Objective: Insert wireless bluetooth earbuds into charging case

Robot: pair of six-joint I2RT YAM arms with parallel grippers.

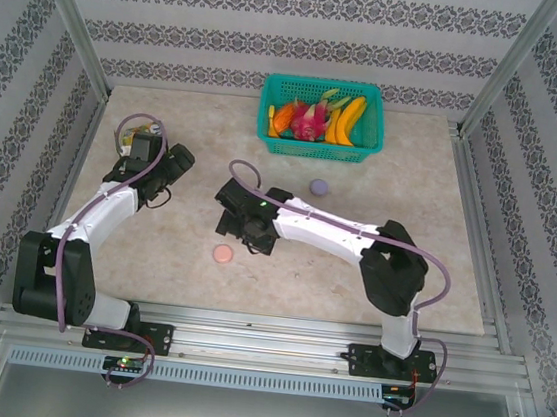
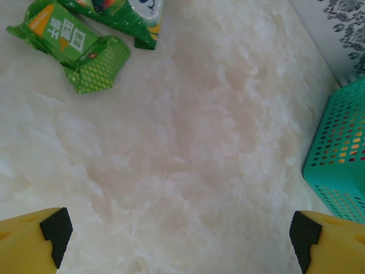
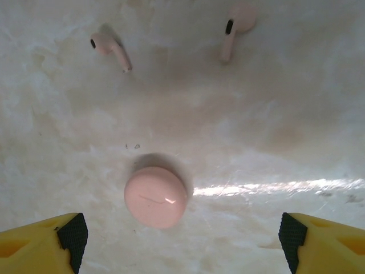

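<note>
Jaws on both grippers stand wide apart, holding nothing. Just beyond the right gripper point(image 3: 182, 237) the round pink case point(image 3: 155, 197) sits on the marbled table point(image 3: 285, 114). Farther on lie a pale pink earbud point(image 3: 110, 48) and a second pink earbud point(image 3: 235, 29) (both loose, well apart). The left gripper point(image 2: 181, 228) hangs above the table; beyond it lie green snack packets point(image 2: 80, 45), with the teal basket point(image 2: 339, 154) alongside.
</note>
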